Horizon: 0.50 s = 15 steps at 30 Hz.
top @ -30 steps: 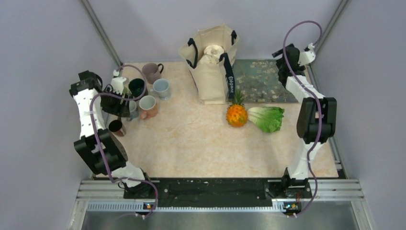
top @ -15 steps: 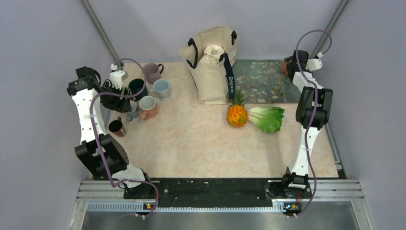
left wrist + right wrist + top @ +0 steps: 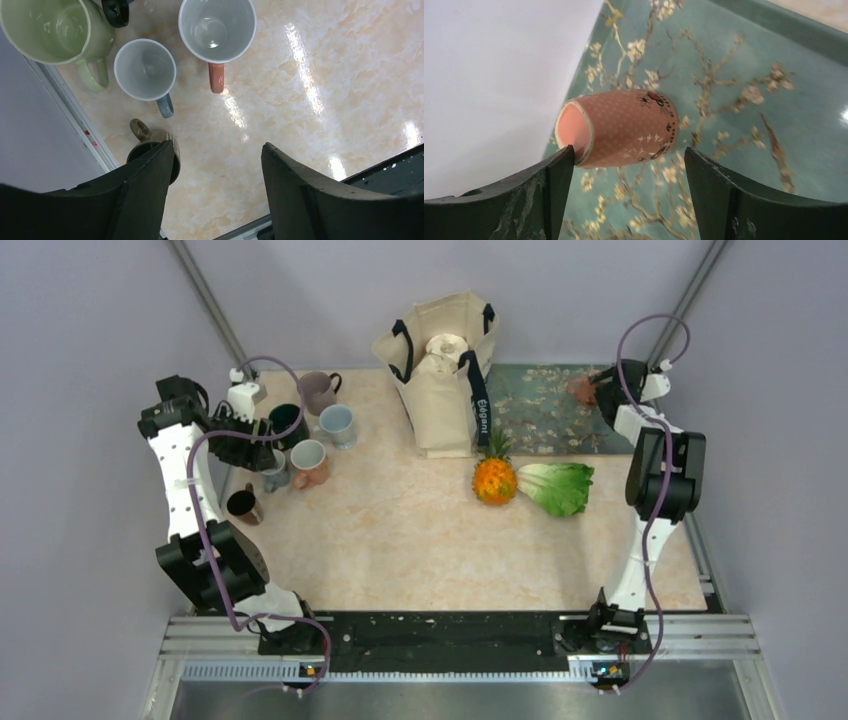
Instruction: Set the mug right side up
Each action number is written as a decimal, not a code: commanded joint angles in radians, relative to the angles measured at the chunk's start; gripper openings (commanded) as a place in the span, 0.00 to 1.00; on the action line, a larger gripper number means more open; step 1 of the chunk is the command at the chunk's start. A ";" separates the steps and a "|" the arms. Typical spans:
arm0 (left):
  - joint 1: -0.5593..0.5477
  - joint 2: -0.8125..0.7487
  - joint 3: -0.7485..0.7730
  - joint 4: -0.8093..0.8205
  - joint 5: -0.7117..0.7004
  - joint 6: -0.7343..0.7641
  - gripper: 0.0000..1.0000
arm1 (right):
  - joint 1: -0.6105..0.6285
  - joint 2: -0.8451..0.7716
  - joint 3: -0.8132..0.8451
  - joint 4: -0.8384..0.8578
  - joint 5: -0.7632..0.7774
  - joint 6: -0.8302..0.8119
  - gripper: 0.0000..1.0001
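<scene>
The pink mug [image 3: 624, 127] lies on its side on the floral mat [image 3: 744, 115], close to the mat's edge by the wall. The right gripper [image 3: 629, 151] straddles it with jaws released, one finger just beside the mug's rim and the other clear of its base, so nothing is grasped. The left gripper [image 3: 217, 146] hangs well away from the mat over the upright mugs [image 3: 145, 70], jaws apart and empty.

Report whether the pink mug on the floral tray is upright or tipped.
Tipped: the pink mug lies on its side on the floral tray, its open mouth facing sideways, not up.
</scene>
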 commanded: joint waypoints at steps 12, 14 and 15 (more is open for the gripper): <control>-0.004 -0.024 -0.020 0.020 0.056 0.012 0.70 | 0.088 -0.297 -0.177 -0.114 0.145 -0.525 0.79; -0.004 -0.026 -0.017 0.023 0.061 0.004 0.70 | 0.161 -0.276 -0.129 -0.138 0.201 -0.589 0.81; -0.004 -0.026 -0.015 0.026 0.066 0.001 0.70 | 0.188 -0.260 -0.110 -0.147 0.225 -0.602 0.82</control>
